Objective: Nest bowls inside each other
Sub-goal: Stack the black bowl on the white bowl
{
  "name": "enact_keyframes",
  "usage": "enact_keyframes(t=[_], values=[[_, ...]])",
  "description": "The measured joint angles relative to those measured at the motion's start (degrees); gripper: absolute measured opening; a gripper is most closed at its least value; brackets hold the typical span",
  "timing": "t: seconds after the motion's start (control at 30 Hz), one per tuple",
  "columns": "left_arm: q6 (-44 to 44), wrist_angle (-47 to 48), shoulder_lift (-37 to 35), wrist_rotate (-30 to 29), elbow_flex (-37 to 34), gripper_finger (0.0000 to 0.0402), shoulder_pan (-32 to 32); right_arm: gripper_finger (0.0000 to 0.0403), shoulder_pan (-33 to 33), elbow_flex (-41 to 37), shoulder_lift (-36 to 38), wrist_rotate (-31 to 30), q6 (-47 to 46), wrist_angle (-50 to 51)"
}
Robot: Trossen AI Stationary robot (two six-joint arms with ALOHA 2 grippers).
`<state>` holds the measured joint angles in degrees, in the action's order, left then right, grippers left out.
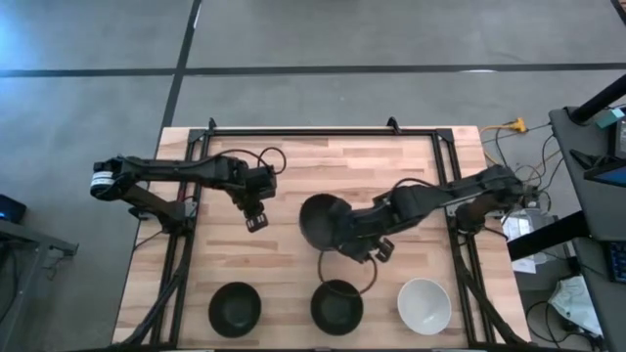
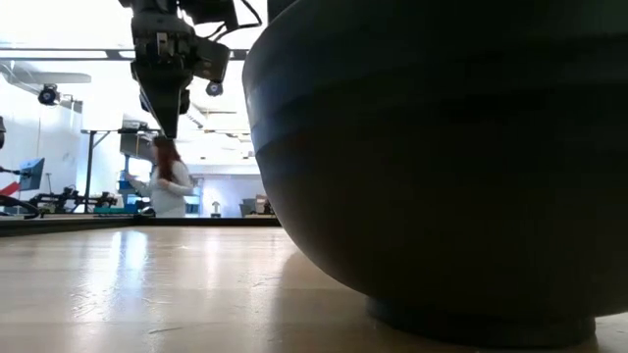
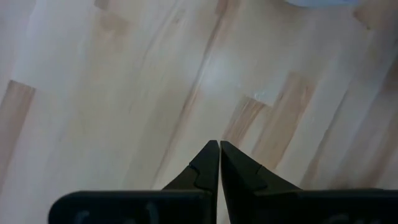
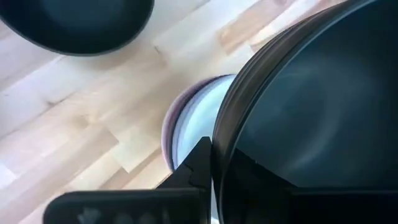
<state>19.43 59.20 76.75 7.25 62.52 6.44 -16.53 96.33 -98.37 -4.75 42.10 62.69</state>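
- Your right gripper (image 1: 364, 246) pinches the rim of a smooth black round bowl (image 1: 326, 221), held over the wooden table (image 1: 293, 176).
- Your left gripper (image 1: 256, 220) hovers with its fingers pressed together.

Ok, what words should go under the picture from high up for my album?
Right gripper holds a black bowl by its rim above the table; left gripper waits, shut.

Three black bowls (image 1: 324, 221) (image 1: 235, 306) (image 1: 336, 306), one white bowl (image 1: 424, 305), two hands (image 1: 256, 223) (image 1: 377, 253).
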Motion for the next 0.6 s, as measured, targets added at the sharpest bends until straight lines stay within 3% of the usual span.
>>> enact_keyframes(t=[0.6], values=[[1.2, -0.4, 0.0, -0.1, -0.2, 0.0000, -3.2, 0.0009, 3.5, 2.8, -6.7, 0.2, -1.5, 5.6]])
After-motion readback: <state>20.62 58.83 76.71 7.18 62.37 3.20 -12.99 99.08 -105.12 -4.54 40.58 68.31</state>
